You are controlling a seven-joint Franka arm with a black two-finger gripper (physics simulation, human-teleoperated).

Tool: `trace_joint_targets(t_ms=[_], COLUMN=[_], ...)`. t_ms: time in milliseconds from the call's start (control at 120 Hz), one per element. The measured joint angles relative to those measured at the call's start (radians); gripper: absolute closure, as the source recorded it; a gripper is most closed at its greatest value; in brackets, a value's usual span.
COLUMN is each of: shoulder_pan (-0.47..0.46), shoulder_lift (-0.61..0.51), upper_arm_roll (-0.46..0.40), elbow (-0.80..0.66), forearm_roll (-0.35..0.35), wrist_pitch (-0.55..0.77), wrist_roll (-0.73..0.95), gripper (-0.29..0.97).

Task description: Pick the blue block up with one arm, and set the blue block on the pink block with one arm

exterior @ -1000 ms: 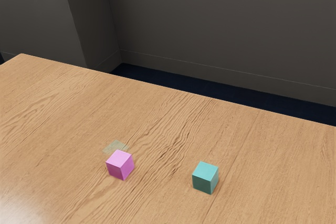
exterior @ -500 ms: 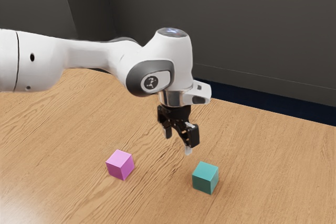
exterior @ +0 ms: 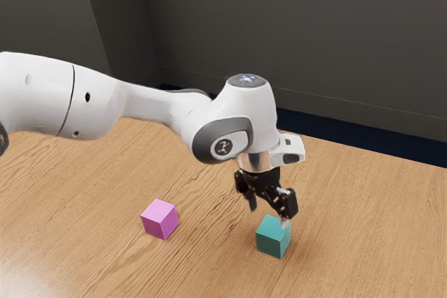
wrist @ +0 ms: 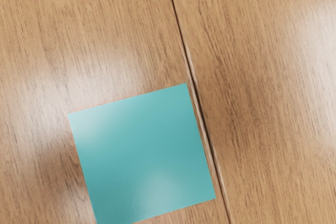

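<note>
Black two-finger gripper (exterior: 269, 207) over small blue-green cube (exterior: 272, 236)
We hold it released, gripping nothing; the small pink cube (exterior: 159, 218) sits well apart toward the exterior view's left.

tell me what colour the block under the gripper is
The block is teal, a blue-green; the wrist view shows it best.

On the table (exterior: 370, 242), one block (exterior: 272, 236) lies beneath the end effector (exterior: 269, 213), another block (exterior: 159, 218) to the exterior view's left.

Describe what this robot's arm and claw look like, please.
The arm is made of glossy white, rounded tube-like segments, with a grey disc bearing a small white mark at one joint. Its gripper is black, with two slim fingers.
</note>
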Motion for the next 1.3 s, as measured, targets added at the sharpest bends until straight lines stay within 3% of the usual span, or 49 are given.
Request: trace_joint_targets(t_ms=[300,917,1242,1300], shoulder_pan=[-0.049,-0.072,-0.078,-0.079], shoulder_lift=[0.051,0.147,0.147,0.142], upper_arm_roll=[0.033,0.084,0.09,0.091], elbow=[-0.008,-0.001,-0.003,-0.003], forearm_roll=[0.103,0.116,0.128,0.131], wrist_pitch=[0.058,0.17,0.183,0.182], wrist_roll=[-0.06,-0.124,-0.141,-0.146], gripper=[0.03,0.03,0.35,0.35])
